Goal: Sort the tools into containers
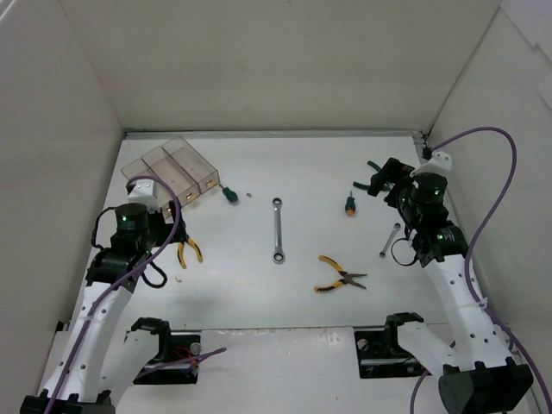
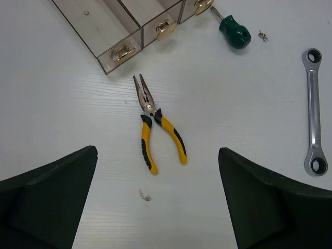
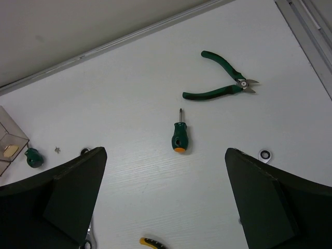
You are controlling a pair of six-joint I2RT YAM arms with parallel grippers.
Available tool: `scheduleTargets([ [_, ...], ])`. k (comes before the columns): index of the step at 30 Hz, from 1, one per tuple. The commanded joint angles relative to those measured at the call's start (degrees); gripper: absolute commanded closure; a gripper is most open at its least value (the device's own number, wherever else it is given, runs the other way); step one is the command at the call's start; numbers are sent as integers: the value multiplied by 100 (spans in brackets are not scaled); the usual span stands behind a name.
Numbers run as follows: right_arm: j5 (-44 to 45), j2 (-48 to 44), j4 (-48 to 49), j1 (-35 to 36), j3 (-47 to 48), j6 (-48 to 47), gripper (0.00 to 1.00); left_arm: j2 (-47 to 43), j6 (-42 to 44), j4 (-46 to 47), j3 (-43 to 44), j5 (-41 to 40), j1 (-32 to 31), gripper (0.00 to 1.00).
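1. The left gripper (image 2: 157, 155) is spread wide and grasps nothing. It hangs above the yellow pliers (image 2: 150, 110), with one finger on each side of the handles. This looks like lining up for a grab.
2. The yellow pliers lie flat on the table (image 2: 62, 114), slightly open. Their nose points at the containers (image 2: 118, 53) just beyond, so the carry would be short.
3. The right gripper (image 3: 166, 150) is also fully released and empty. It sits over the orange-butt screwdriver (image 3: 179, 136), which is probably its target.
4. The green pliers (image 3: 218, 92) lie beyond that screwdriver, near the table's far right edge, and are untouched.
5. Other tools are loose on the table:
   - the green stubby screwdriver (image 2: 234, 32), just beside the bins' right end
   - the long wrench (image 1: 278, 228), mid-table
   - the short wrench (image 1: 390, 241), near the right arm
   - a second pair of yellow pliers (image 1: 338, 278), near centre front
6. The containers sit at the far left corner. They look empty from the top view, but the clear plastic makes that hard to confirm.
7. Judgement: sorting has barely started, since every visible tool is outside the bins.
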Motion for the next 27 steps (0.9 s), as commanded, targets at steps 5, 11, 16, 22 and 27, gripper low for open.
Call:
scheduleTargets([
  [5, 228, -30, 139, -43, 106, 49, 2, 112, -51, 216, 131, -101, -29, 0],
  [11, 255, -145, 25, -35, 80, -21, 2, 472, -156, 14, 281, 14, -29, 0],
  [16, 369, -75, -256, -43, 141, 67, 2, 701, -227, -285, 553, 66, -29, 0],
  [22, 343, -48, -380, -35, 132, 137, 2, 947, -420, -417, 632, 66, -29, 1],
  [27, 237, 31, -424, -43, 123, 155, 2, 1489, -595, -495, 781, 172, -108, 3],
])
